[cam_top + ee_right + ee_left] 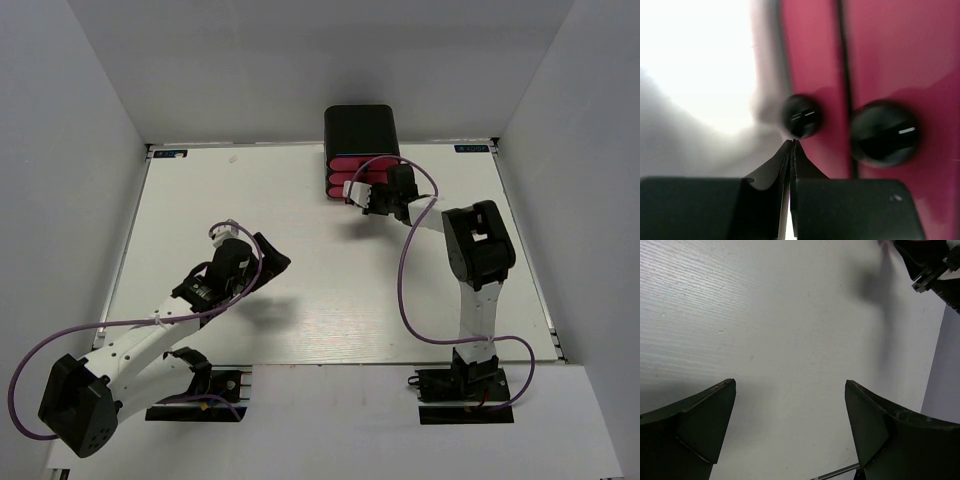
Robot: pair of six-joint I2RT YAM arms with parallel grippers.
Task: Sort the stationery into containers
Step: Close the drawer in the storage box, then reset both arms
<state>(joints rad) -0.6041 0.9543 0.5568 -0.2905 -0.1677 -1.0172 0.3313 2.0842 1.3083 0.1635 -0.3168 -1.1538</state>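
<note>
The black rounded cabinet (360, 130) stands at the table's far middle, its three pink drawers (347, 176) facing the arms. My right gripper (362, 200) is at the drawer fronts. In the right wrist view it (791, 142) is shut, its tips just under a small black knob (800, 116) without holding it. A second knob (885, 132) sits on the neighbouring pink drawer front (900, 50). My left gripper (275, 262) is open and empty above bare table, also seen in its wrist view (790, 385). No stationery is in view.
White walls close in the table (300, 300) on the left, back and right. The right arm's purple cable (405, 280) loops over the table's right half. The right arm's dark parts (935, 265) show at the left wrist view's top right corner.
</note>
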